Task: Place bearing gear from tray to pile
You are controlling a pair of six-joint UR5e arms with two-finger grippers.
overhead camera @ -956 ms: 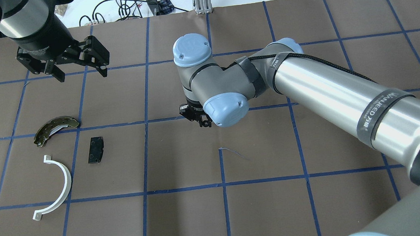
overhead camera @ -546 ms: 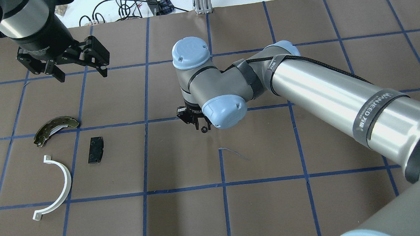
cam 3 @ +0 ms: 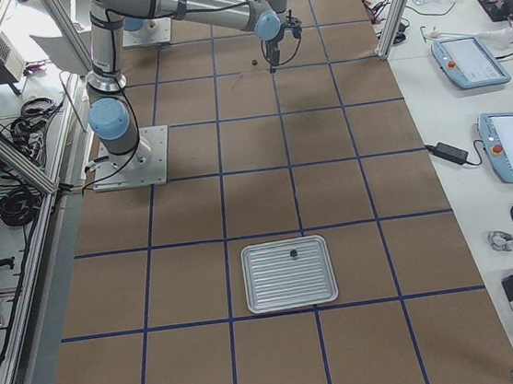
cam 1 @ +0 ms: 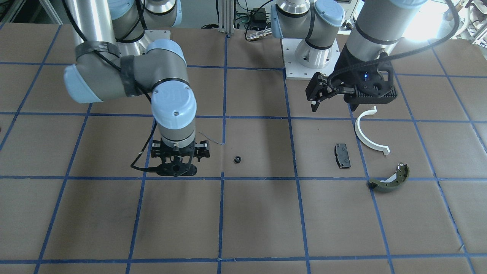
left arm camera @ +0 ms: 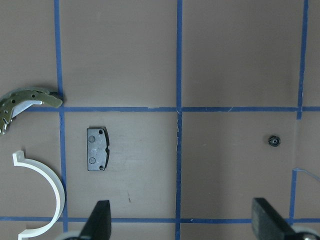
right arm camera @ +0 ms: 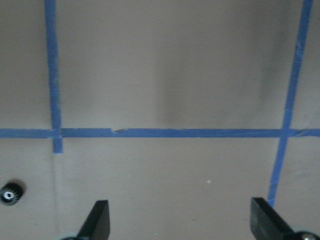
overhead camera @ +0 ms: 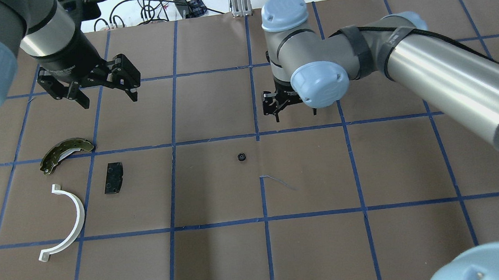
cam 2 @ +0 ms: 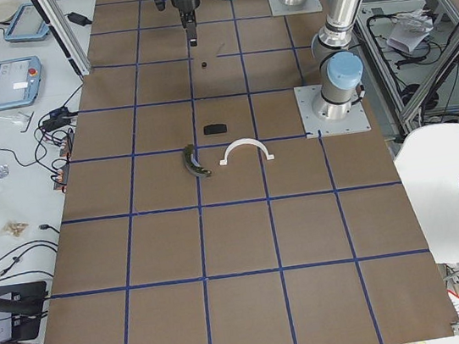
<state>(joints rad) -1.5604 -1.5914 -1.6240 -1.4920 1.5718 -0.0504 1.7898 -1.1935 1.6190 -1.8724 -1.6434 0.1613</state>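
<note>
Right end effector has released bearing gear, lifting away open.

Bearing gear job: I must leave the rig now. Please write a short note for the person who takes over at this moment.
Right hand: open, empty, above the bare table, to the robot's right of the bearing gear.
Left hand: open, empty, hovering near the pile.
Gear: lies alone mid-table, well apart from the pile's brake shoe, black pad and white half-ring.
Tray: holds one small dark part, too small to identify.
Done: gear out of the tray.
Left: bring it to the pile, probably with the left hand.
</note>
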